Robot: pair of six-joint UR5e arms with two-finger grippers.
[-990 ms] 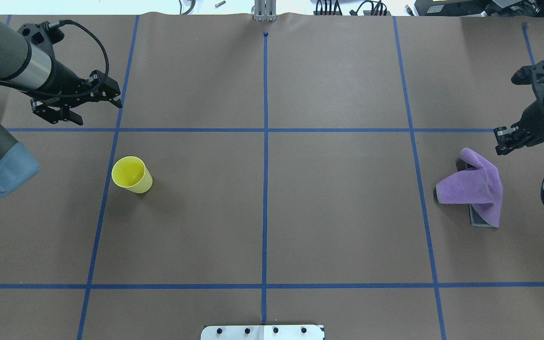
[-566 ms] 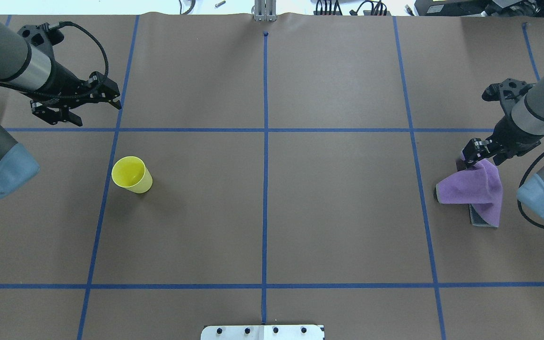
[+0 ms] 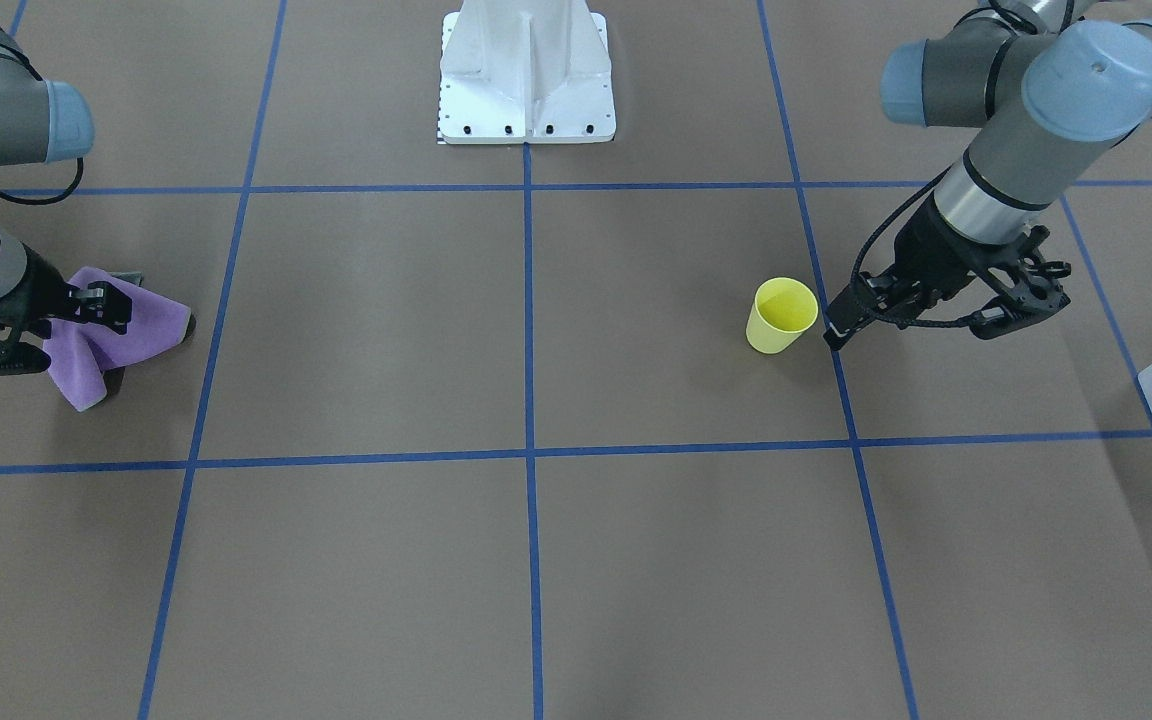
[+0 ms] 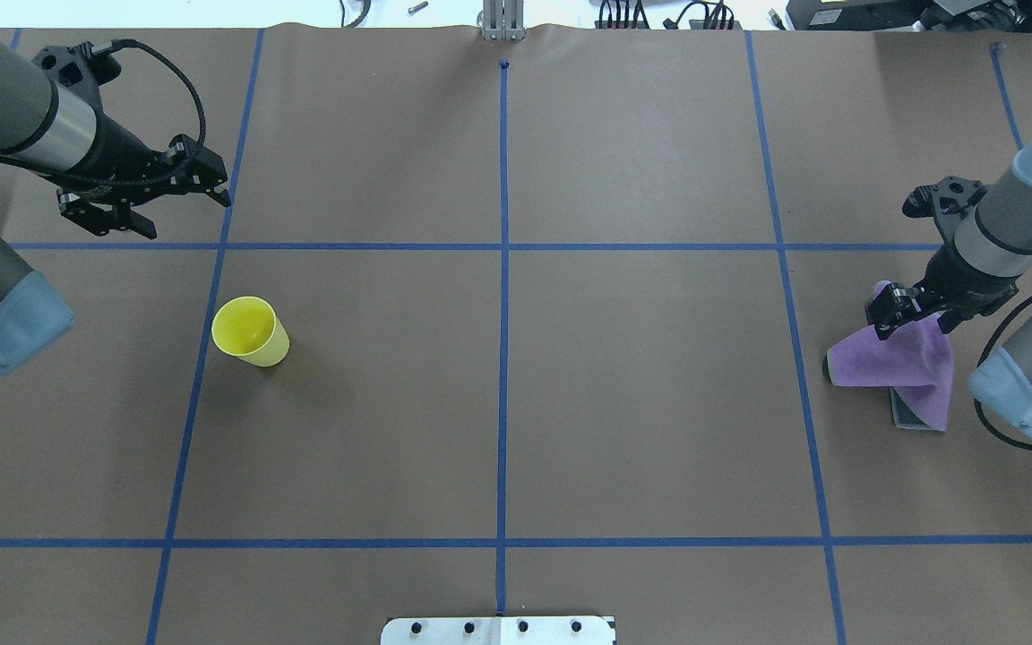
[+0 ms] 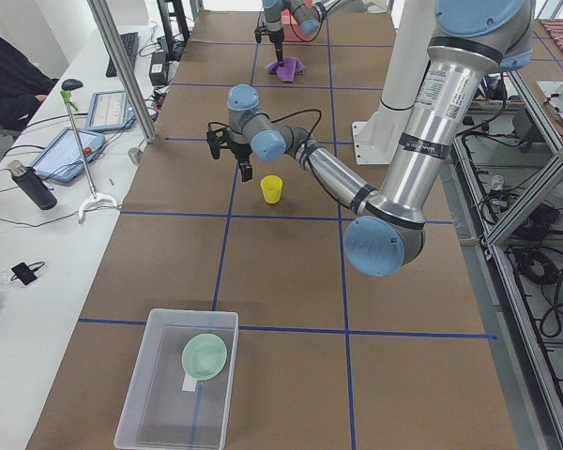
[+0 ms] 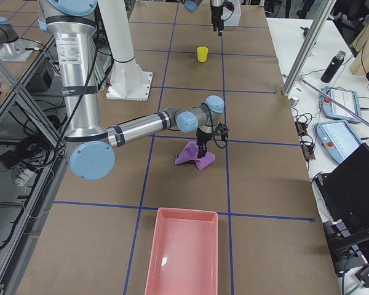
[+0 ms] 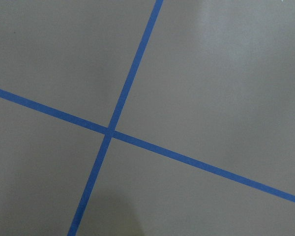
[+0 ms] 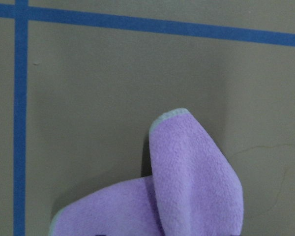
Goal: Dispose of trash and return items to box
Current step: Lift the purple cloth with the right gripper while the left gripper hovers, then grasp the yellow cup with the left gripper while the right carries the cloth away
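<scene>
The yellow cup [image 4: 250,331] stands upright on the brown table, also in the front view [image 3: 782,315]. My left gripper [image 4: 192,217] is open and empty, hovering a little beyond the cup and apart from it. The pale green bowl [image 5: 205,356] lies inside the frosted box [image 5: 136,398] at the table's left end. My right gripper [image 4: 912,324] is open, low over the raised fold of a purple cloth [image 4: 901,363], its jaws on either side of the fold. The right wrist view shows the cloth [image 8: 187,187] right below.
The cloth's grey underside shows at its edge. A pink tray [image 6: 184,258] sits at the table's right end. The white robot pedestal [image 3: 526,70] stands at the near middle edge. Blue tape lines cross the table.
My right arm has swung in and come down over the purple cloth. The left arm and the cup have not moved.
</scene>
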